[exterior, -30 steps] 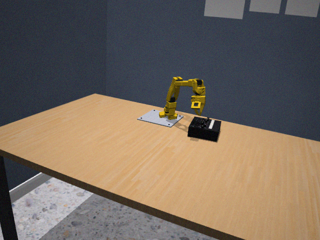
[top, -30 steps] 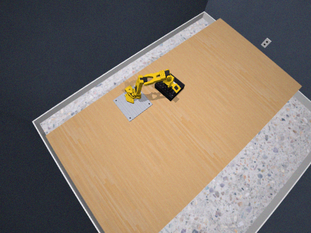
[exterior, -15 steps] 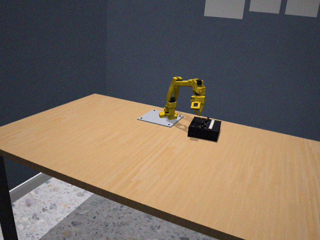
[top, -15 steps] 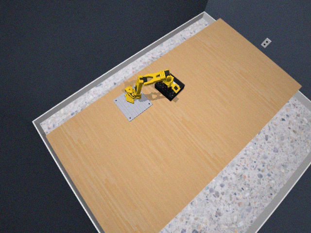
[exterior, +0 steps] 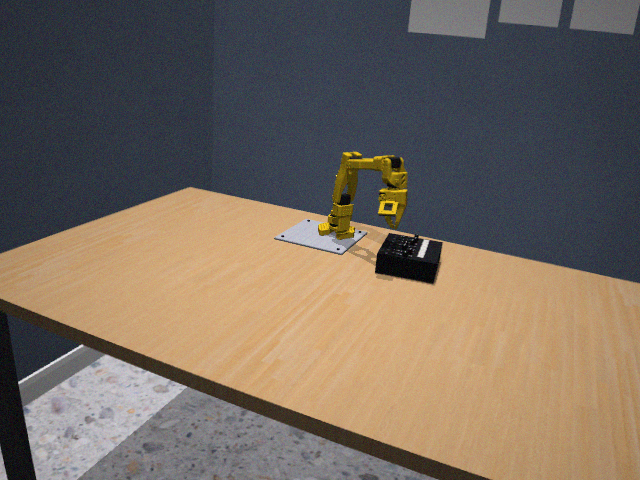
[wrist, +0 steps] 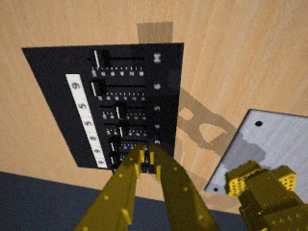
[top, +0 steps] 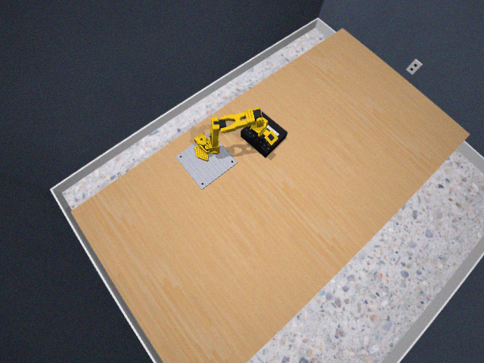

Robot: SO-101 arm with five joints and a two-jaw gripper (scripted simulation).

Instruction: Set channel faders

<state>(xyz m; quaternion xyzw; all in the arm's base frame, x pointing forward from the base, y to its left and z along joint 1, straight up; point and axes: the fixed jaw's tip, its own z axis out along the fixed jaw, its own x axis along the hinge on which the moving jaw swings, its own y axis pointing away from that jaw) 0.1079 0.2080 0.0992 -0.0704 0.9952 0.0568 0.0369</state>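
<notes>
The two yellow fingers are closed down to their narrowest, tips nearly together, and nothing is held between them. In the wrist view they rise from 6 o'clock and their tips sit over the near edge of the lighting desk (wrist: 58,96), above the lowest fader rows; the exterior view shows them hanging above the desk (exterior: 408,256), not touching it.

The desk is a black box with fader slots in rows. A white tape strip (wrist: 87,120) runs along its 9 o'clock side with handwritten digits; a 9 at the top, then 5s and further digits that are too blurred to read with certainty. At the 3 o'clock end of each slot are printed labels, with an M (wrist: 156,58) on the uppermost row and numbers below it. The master fader cap (wrist: 100,59) on the M row sits toward the tape end of its slot. The cap (wrist: 95,89) on the next row down also sits toward the tape, while the caps on the two rows beneath lie further along their slots.

In the top view the desk (top: 280,134) lies at 3 o'clock from the arm's grey base plate (top: 212,173), near it, on the wooden bench (top: 273,234). The yellow arm (exterior: 361,164) arches up from the plate and over to the desk.
</notes>
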